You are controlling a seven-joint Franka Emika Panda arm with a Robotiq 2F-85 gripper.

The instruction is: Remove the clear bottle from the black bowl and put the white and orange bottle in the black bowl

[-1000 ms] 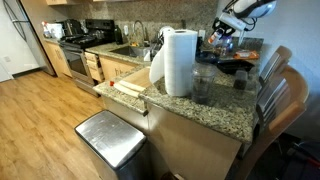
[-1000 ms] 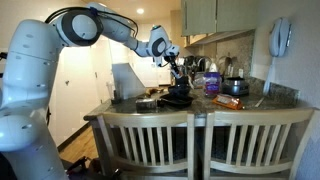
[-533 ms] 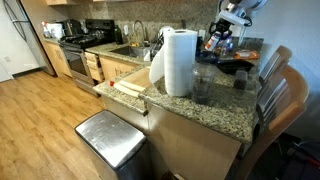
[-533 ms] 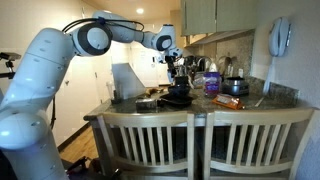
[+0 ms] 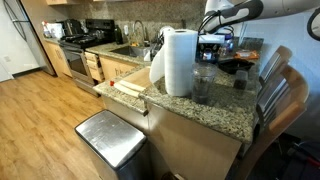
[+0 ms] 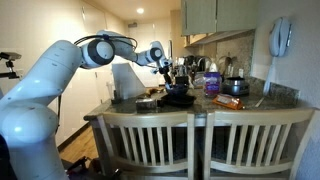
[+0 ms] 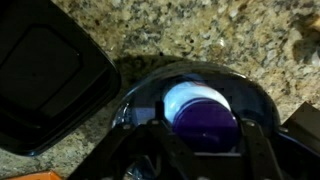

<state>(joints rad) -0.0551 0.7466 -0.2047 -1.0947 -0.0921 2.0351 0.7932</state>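
In the lower centre of the wrist view, the gripper point(image 7: 203, 140) straddles the bottle point(image 7: 203, 110) standing in the black bowl point(image 7: 268, 100), apparently to set it down there, though whether its fingers still clamp it cannot be told.

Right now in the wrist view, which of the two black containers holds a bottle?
The round black bowl, with a bottle upright inside it; the square black container to its left looks empty.

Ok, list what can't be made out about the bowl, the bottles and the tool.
- Wrist view: the tool is dark and cut off by the bottom edge, so its grip on the bottle in the black bowl is unclear.
- Both exterior views: the bowl's contents are too small to see.
- White and orange bottle: not identifiable in any view.
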